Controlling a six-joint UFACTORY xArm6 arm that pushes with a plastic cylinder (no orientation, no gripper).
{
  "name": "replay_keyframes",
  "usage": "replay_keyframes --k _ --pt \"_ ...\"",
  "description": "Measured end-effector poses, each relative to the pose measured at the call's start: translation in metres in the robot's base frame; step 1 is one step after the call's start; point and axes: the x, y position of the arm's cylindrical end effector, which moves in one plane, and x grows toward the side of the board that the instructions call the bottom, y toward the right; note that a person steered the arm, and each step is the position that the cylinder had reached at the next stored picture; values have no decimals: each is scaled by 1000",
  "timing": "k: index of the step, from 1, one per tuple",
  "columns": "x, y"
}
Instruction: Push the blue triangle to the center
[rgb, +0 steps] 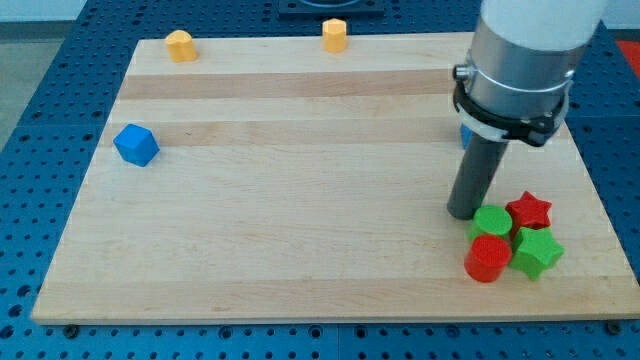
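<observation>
Honestly barely started: blue triangle (465, 135) sits mostly hidden behind the arm at right, off-center; my tip (461, 212), no jaws, holds nothing.

Backdrop: pale wooden board (300, 200) on a blue perforated metal bench (40, 150).

The board is built from lengthwise planks with visible grain and slightly darker strips near the view's top. The blue bench surface carries a regular grid of small holes and frames the board on all four sides. A dark object (325, 6) sits cut off at the view's top edge. Lighting is even and soft, shadows faint.
</observation>
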Motion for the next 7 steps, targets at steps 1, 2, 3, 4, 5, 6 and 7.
replay_keyframes --k 1,2,3,4,5,6,7 --pt "0 0" --pt "0 -5" --pt "-6 -5" --pt "-31 -4" --pt "-56 29" --pt "-72 96" --pt "-85 141"
